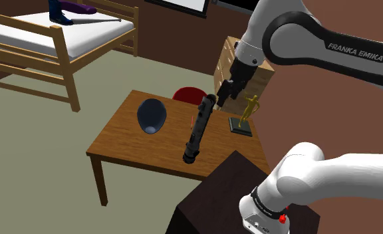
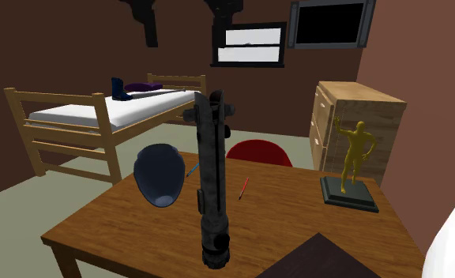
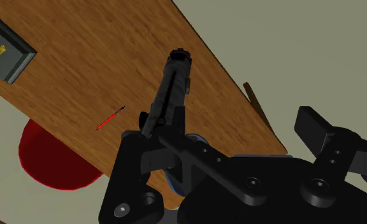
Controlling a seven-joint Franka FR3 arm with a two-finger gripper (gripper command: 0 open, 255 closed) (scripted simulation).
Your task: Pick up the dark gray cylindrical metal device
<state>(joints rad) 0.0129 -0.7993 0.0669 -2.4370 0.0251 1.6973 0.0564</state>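
The dark gray cylindrical device (image 1: 198, 131) is a long ribbed tube standing steeply tilted over the wooden table (image 1: 127, 143), with its lower end near the table's front edge. It rises in front of the second exterior view (image 2: 212, 182). My gripper (image 1: 225, 90) hovers at its upper end. In the wrist view the fingers stand wide apart (image 3: 230, 133). The device (image 3: 171, 89) runs away from beside one finger (image 3: 141, 149) toward the table and is not between the two.
On the table lie a dark blue bowl-like object (image 1: 151, 116), a thin red pen (image 1: 192, 123) and a gold statuette (image 1: 248, 110) on a dark base. A red chair (image 1: 189, 94) and a wooden dresser (image 2: 352, 118) stand behind, with a bunk bed (image 1: 30, 46) farther off.
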